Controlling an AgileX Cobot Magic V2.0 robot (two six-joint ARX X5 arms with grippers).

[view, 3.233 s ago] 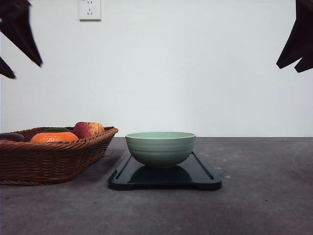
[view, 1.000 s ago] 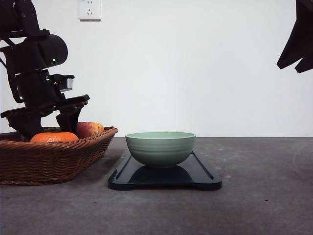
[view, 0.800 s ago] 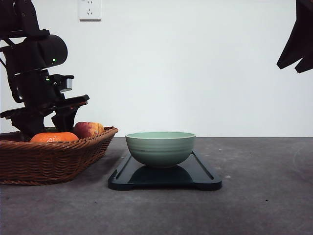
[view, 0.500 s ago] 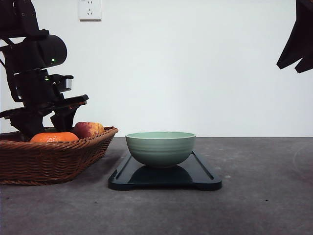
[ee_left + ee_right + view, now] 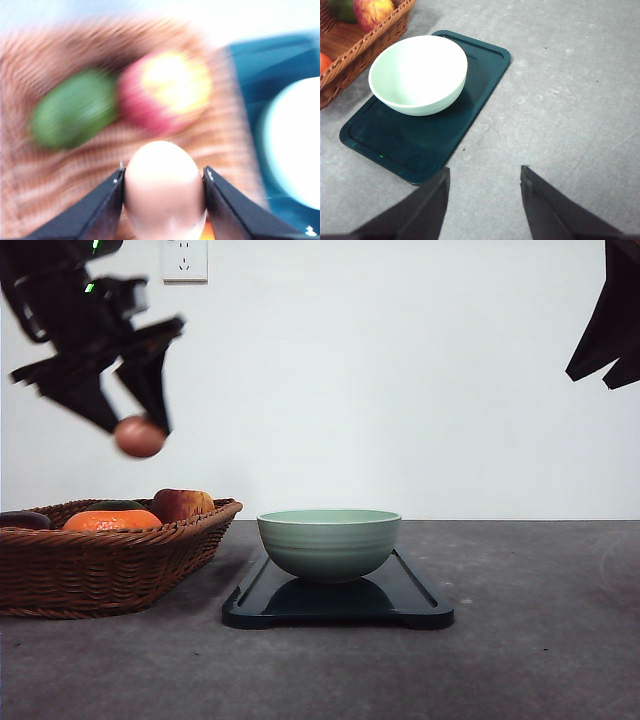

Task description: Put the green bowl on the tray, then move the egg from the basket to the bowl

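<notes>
We see the egg (image 5: 139, 436) pinched between the two fingers of the left tool (image 5: 136, 430), hanging in the air above the basket (image 5: 110, 565), clear of the fruit below it. In the left wrist view the egg (image 5: 164, 187) sits squarely between the dark fingers (image 5: 102, 210), one pressing each side of its shell, so this tool is clenched on it.

Beneath it, the basket stands on the left of the grey worktop (image 5: 540, 640) and carries a red-yellow apple (image 5: 181, 504), an orange (image 5: 110, 520) and a green fruit (image 5: 114, 505) behind the orange. A dark rounded thing shows at the basket's far left edge; we cannot tell what it is. The left wrist view is blurred, but the apple (image 5: 165, 92) and the green fruit (image 5: 75, 115) lie side by side on the wicker.

To the right of the basket, just beside it, lies the tray (image 5: 420, 605), with the green bowl (image 5: 328, 542) standing upright on it. In the right wrist view the bowl (image 5: 418, 74) rests on the tray's (image 5: 420, 145) end nearer the basket, its inside holding nothing, and the other end of the tray is bare.

The right tool (image 5: 482, 200) hangs well above the worktop at the upper right of the front view, far from the tray. Its two fingers stand apart with only worktop between them, so it is released.

A white wall with a socket (image 5: 184, 260) closes the scene behind.
</notes>
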